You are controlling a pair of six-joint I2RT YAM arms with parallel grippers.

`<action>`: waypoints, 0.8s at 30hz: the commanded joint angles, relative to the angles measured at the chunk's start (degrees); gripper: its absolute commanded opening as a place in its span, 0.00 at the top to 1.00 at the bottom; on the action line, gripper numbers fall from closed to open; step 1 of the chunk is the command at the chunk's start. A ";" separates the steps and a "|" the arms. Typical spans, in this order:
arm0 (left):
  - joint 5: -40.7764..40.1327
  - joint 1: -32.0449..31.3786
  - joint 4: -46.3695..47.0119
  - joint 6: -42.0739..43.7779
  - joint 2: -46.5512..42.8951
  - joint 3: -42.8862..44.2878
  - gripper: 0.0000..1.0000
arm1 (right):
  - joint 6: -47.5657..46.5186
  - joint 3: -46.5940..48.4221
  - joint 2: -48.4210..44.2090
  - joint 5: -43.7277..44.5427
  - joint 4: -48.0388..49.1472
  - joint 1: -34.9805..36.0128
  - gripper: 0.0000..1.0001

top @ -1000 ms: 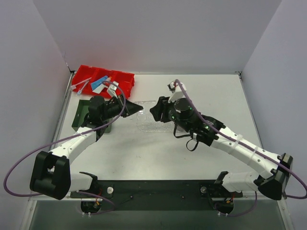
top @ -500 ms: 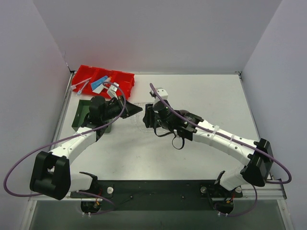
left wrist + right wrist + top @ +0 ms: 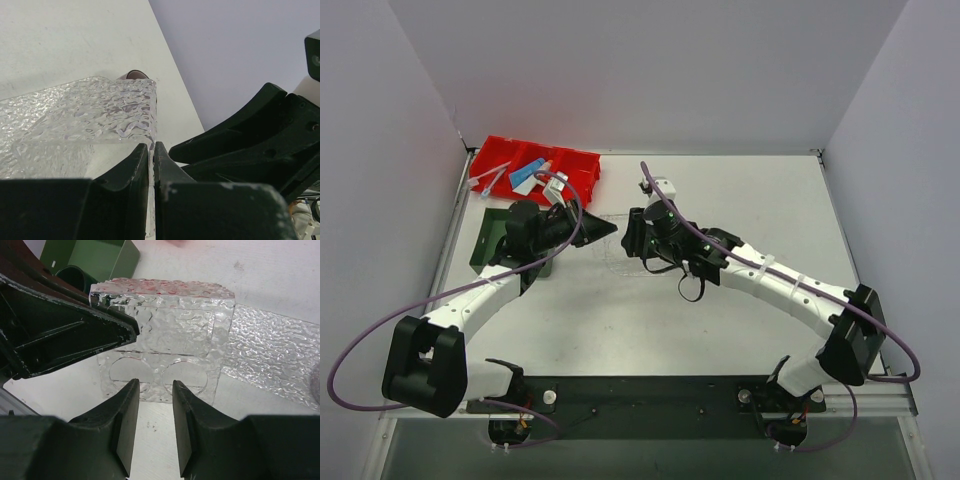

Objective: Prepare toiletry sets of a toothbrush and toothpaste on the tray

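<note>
The tray [image 3: 165,335] sits mid-table between my two grippers, just to the right of the dark green tray [image 3: 486,242]. It is clear, bumpy plastic, and I judge it light and fairly stiff but thin, so it will likely flex or swing if I hold it at one end only. The glossy wall could slide out of a loose pinch. The rim is the only real place to take hold, and a grip at each end should keep it level.

The left gripper [image 3: 151,150] is clenched on the rim, with a sliver of clear plastic showing between its fingers. From the right wrist, that end looks tipped up off the table, though the transparency makes the outline hard to read. The right gripper [image 3: 152,390] has its fingers parted, with the tray's near edge right at the tips. I cannot tell whether they touch it, and nothing is gripped there.

I see nothing lying in the tray. The red bin [image 3: 582,160] at the far left corner holds the supplies: a blue toothpaste [image 3: 526,177], a pale tube beside it, and a whitish toothbrush [image 3: 486,181] at its left end. No set is made up yet.
</note>
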 commanded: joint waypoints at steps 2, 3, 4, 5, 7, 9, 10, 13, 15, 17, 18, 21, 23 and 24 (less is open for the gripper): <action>0.47 0.20 3.83 0.25 -1.99 1.90 1.00 | 0.91 1.57 2.45 -2.28 2.66 -0.85 0.73; 0.47 0.29 3.83 0.25 -1.91 1.90 1.00 | 1.09 1.75 2.72 -2.55 2.74 -0.77 0.73; 0.47 0.20 3.83 0.25 -1.99 1.82 1.00 | 1.26 1.75 2.90 -2.90 2.83 -0.85 0.73; 0.47 0.20 3.83 0.25 -1.99 1.73 1.00 | 1.44 1.84 3.25 -3.07 2.92 -0.85 0.73; 0.56 0.20 3.91 0.25 -1.82 1.82 1.00 | 1.44 1.75 3.51 -3.08 2.92 -0.85 0.73; 0.73 0.20 4.09 0.16 -1.82 1.73 1.00 | 1.44 1.84 3.95 -2.73 2.92 -0.85 0.73; 0.65 0.20 4.26 -0.01 -1.82 1.73 1.00 | 1.44 2.01 4.04 -2.72 2.92 -0.85 0.73; 0.82 0.20 4.44 -0.10 -1.73 1.73 1.00 | 1.44 2.37 5.26 -2.64 3.18 -0.77 0.73; 0.91 0.20 4.44 -0.10 -1.82 1.64 1.00 | 1.44 2.98 5.88 -2.64 3.18 -0.77 0.73; 0.91 0.20 4.53 -0.10 -1.64 1.64 1.00 | 1.53 3.33 6.58 -2.46 3.36 -0.85 0.76; 0.91 0.20 4.53 -0.19 -1.64 1.73 1.00 | 1.61 3.33 6.85 -2.20 3.45 -0.85 0.77; 1.00 0.20 4.62 -0.27 -1.55 1.73 1.00 | 1.79 3.42 7.20 -1.76 3.71 -0.85 0.82; 1.08 0.20 4.62 -0.27 -1.47 1.64 1.00 | 1.88 3.51 7.21 -1.67 3.71 -0.77 0.89; 1.09 0.20 4.62 -0.27 -1.29 1.73 1.00 | 1.79 3.51 7.12 -1.41 3.71 -0.77 0.93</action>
